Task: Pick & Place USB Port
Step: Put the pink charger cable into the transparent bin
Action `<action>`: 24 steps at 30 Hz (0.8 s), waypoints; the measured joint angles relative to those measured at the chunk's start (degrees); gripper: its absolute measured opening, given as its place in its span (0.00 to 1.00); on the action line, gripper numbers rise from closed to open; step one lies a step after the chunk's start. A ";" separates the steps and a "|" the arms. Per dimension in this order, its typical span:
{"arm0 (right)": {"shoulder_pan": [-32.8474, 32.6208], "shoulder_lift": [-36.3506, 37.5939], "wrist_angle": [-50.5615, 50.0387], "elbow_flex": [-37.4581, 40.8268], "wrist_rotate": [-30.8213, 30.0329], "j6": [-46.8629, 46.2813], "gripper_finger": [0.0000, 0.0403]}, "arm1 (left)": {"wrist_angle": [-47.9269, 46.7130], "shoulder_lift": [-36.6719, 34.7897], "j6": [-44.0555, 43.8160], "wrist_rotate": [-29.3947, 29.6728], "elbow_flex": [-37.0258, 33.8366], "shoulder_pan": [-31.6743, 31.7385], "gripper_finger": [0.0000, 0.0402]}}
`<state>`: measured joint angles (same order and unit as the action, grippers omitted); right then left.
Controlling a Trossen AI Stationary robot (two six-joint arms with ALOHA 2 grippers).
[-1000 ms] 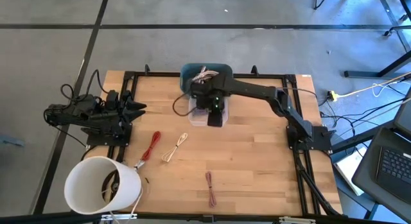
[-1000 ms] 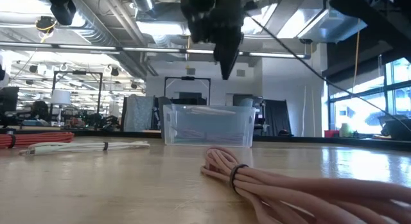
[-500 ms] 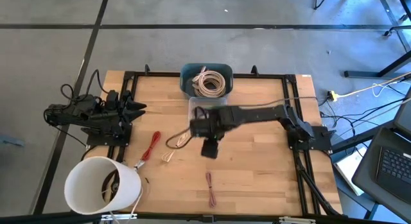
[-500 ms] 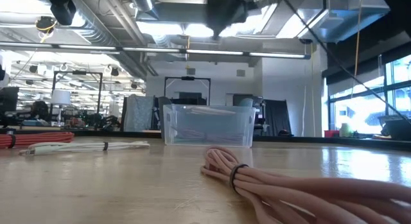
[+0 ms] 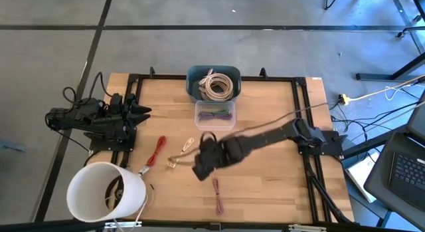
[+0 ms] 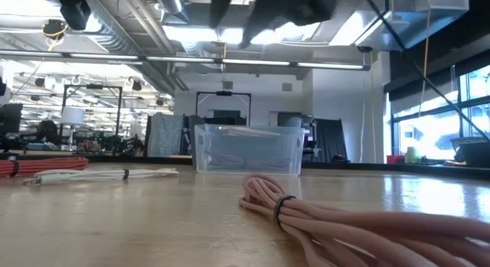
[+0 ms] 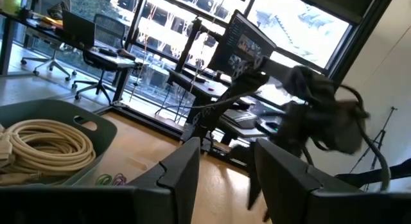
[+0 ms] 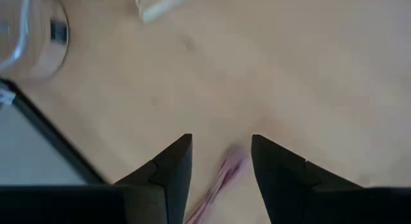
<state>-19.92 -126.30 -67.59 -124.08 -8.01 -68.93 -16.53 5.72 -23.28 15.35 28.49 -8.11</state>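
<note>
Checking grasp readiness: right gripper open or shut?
Open. The right gripper shows a clear gap between its fingers, nothing held, with the pink cable on the table below.

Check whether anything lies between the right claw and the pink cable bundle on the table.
Nothing visible does. The right claw hangs open above bare wood, with the pink cable just ahead of it; the right wrist view shows the cable between its fingers with only table between.
</note>
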 joint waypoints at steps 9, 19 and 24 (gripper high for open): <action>-7.20 0.01 1.85 9.69 0.51 -22.81 0.40 | 0.02 -0.02 0.01 0.00 0.00 -0.01 0.36; -9.00 0.00 17.68 18.00 5.07 -30.85 0.40 | 0.00 -0.01 0.02 0.00 0.00 0.00 0.36; -10.86 0.02 19.37 20.69 5.07 -35.02 0.40 | 0.00 -0.02 0.02 0.00 0.00 0.01 0.36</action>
<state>-30.79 -126.28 -48.22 -103.39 -2.94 -103.95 -16.53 5.69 -23.27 15.35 28.49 -8.10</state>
